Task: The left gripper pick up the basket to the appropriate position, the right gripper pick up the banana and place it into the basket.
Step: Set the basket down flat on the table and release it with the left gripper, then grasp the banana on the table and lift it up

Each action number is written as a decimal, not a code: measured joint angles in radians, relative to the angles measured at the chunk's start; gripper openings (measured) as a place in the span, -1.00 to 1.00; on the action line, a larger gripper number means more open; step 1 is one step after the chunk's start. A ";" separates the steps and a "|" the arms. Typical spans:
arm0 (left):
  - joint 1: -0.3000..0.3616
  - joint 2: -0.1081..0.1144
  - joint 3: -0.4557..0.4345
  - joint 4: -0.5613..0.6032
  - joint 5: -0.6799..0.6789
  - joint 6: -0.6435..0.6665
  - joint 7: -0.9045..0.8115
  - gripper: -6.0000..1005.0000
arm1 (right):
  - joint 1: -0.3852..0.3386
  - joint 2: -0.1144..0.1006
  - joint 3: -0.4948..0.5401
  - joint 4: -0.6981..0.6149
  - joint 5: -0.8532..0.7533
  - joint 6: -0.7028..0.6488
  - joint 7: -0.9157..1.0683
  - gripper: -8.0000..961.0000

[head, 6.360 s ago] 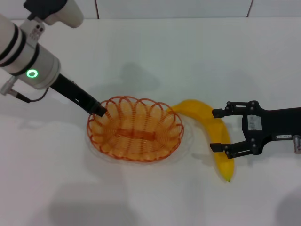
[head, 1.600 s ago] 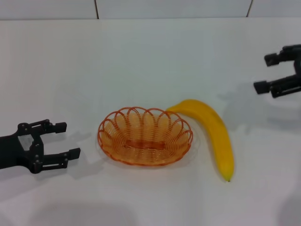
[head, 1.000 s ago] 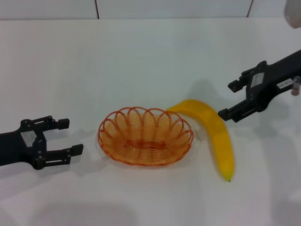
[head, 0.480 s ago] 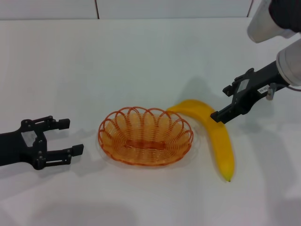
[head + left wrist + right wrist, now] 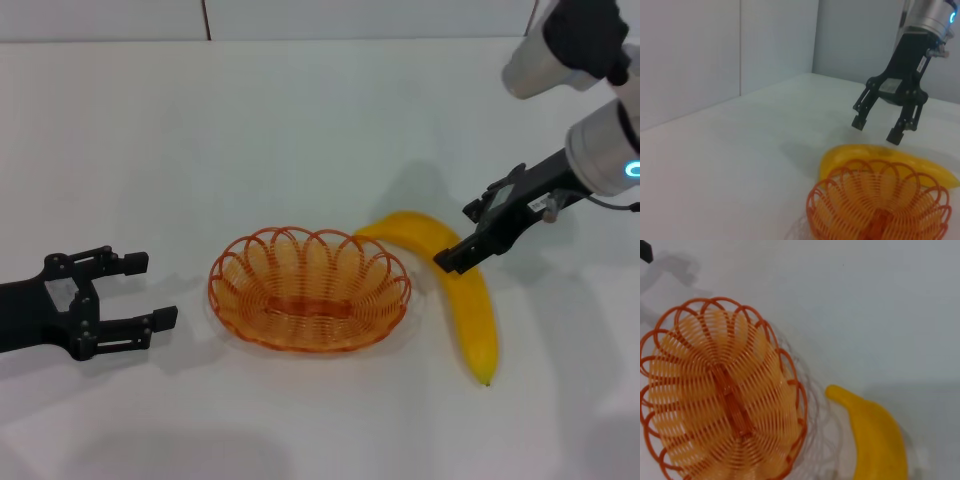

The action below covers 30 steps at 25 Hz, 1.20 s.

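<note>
The orange wire basket [image 5: 310, 290] rests on the white table with nothing inside. The yellow banana [image 5: 462, 290] lies just to its right, stem end just short of the rim. My right gripper [image 5: 455, 238] hangs open above the banana's upper half. In the left wrist view the right gripper [image 5: 876, 129] is clear of the banana [image 5: 860, 151], behind the basket [image 5: 880, 205]. The right wrist view looks down on the basket [image 5: 720, 390] and the banana [image 5: 877, 435]. My left gripper [image 5: 152, 290] is open and low over the table, a short way left of the basket.
The white table [image 5: 300, 130] runs back to a pale wall. A tip of the left gripper [image 5: 645, 251] shows in a corner of the right wrist view.
Over the last second and a half the right gripper has edged left and down to just above the banana. The left gripper, basket and banana have stayed put.
</note>
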 joint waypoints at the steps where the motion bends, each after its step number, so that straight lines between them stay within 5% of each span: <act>1: 0.000 0.000 0.000 0.000 0.000 0.000 0.000 0.66 | 0.002 0.000 -0.009 0.009 0.000 0.009 0.008 0.80; 30: -0.001 0.001 -0.026 -0.008 0.003 -0.001 0.002 0.65 | 0.009 -0.002 -0.057 0.125 -0.016 0.113 0.078 0.77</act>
